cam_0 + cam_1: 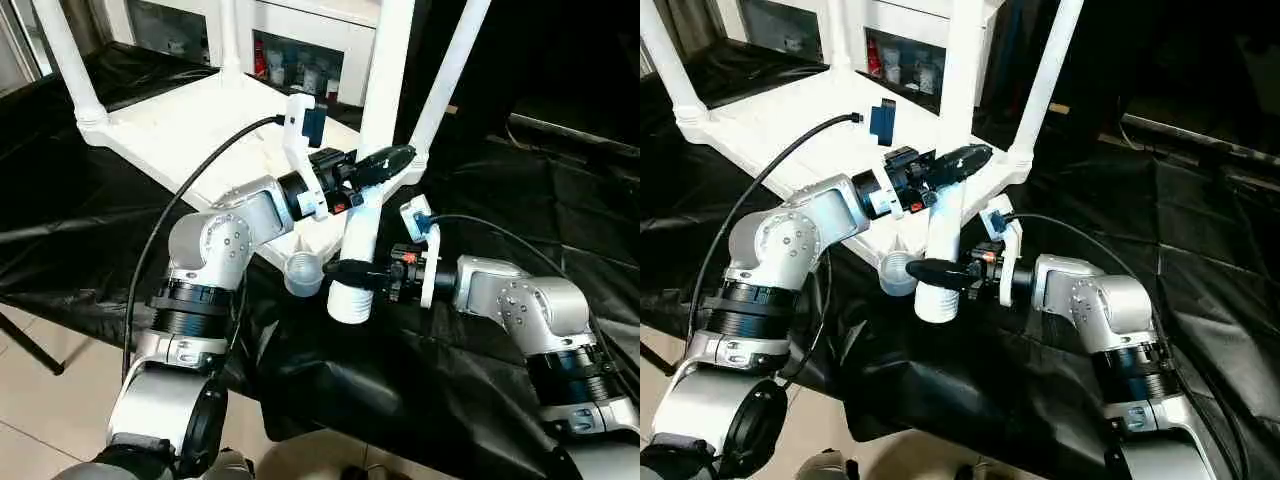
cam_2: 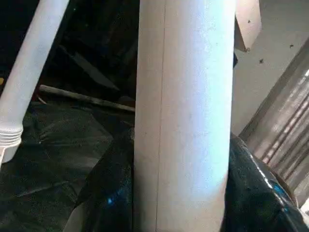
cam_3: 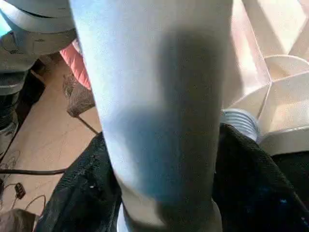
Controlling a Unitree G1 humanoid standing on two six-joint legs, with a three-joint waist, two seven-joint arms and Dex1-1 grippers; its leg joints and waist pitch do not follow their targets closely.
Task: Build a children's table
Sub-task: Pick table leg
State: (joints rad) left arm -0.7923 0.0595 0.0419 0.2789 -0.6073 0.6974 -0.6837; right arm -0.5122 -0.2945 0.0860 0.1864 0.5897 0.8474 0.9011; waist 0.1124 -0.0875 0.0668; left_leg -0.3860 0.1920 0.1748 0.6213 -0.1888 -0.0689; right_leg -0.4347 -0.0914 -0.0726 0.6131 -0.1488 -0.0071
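Work surface: a table draped in crinkled, glossy black sheeting, which hangs over the near edge toward the pale tiled floor.

Directly on the sheeting: one white plastic square tabletop, lying upside down with its underside facing up. It sits toward the far left of the covered surface, with one corner pointing at the near edge. Round corner sockets show at its corners; the near one stands open at the edge of the sheeting.

To the right of the tabletop the black sheeting lies in folds and creases.
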